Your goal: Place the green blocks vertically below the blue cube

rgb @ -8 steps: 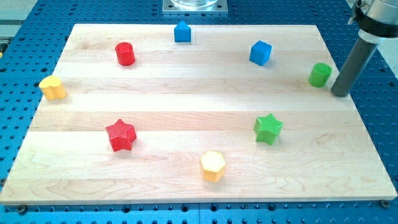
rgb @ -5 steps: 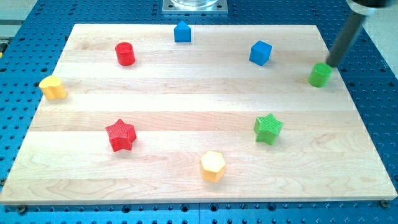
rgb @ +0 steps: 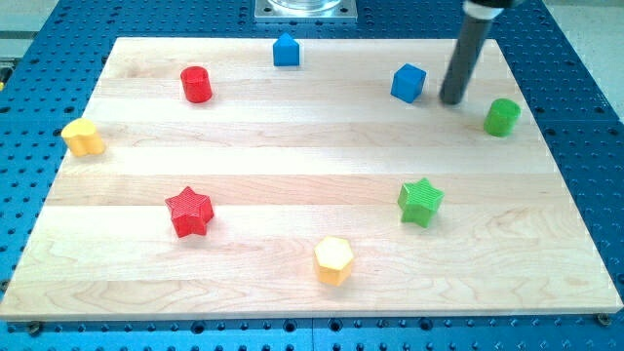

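Rod cut off at the view's top; my tip point(rgb: 450, 100) down on the wooden board point(rgb: 292, 146), just right of the blue cube point(rgb: 409, 83), apart from it. No jaws, nothing held. Green cylinder point(rgb: 502, 116) near the board's right edge, right of tip. Green star point(rgb: 420, 202) well below the cube. No legible writing. Metal plate at top edge partly cropped.
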You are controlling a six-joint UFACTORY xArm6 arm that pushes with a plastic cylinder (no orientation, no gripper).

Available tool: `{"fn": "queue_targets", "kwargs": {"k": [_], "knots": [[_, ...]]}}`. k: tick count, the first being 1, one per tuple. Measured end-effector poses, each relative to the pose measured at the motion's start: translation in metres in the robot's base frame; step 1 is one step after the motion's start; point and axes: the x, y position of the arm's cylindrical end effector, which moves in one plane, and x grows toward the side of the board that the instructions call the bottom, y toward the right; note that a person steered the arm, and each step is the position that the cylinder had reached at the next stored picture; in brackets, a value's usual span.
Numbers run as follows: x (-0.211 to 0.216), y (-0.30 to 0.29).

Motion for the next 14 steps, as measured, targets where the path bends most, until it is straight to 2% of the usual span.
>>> {"fn": "queue_targets", "kwargs": {"k": [1,2,3,4,5,6,7,8,9,10,11,12,13,14], "knots": [[0.020,0.034],[0.029,0.043],[0.022,0.039],[0.016,0.089],[0.016,0.094],[0.021,0.111],[0.025,0.151],[0.037,0.155],[0.091,0.084],[0.106,-0.027],[0.161,0.031],[0.203,0.009],[0.190,-0.095],[0.164,-0.127]]}}
